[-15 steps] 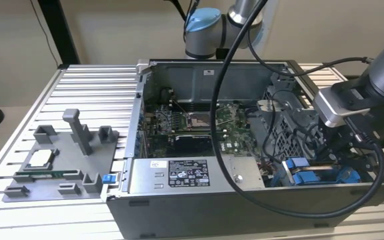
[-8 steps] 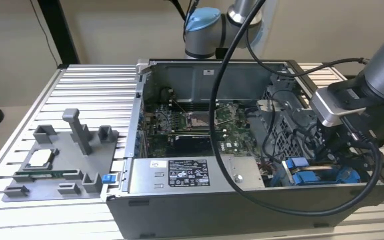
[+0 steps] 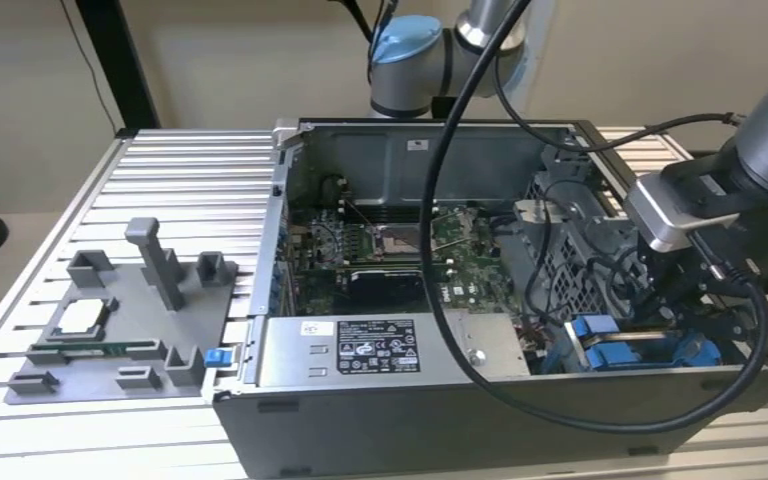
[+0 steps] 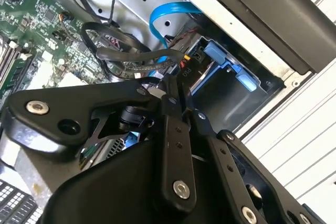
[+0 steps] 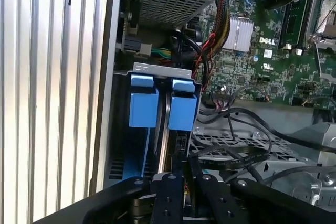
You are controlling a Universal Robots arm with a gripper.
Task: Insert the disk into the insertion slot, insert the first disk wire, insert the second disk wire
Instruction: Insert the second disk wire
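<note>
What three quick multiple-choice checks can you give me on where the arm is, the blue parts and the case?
1. In the exterior view, where is the gripper?
A. Outside the case, at the view's left
B. Inside the case at the view's right, just above the insertion slot
C. High above the case

2. In the first wrist view, how many blue tabs sit side by side at the slot's end?
A. One
B. Two
C. Four

3. What state is the computer case in?
A. Open, motherboard exposed
B. Closed with its panel on
C. Open but stripped bare

Answers: 1 B, the arm's end reaches down into that corner by the blue rails. 2 B, a pair shows. 3 A, the green board is in plain sight.
</note>
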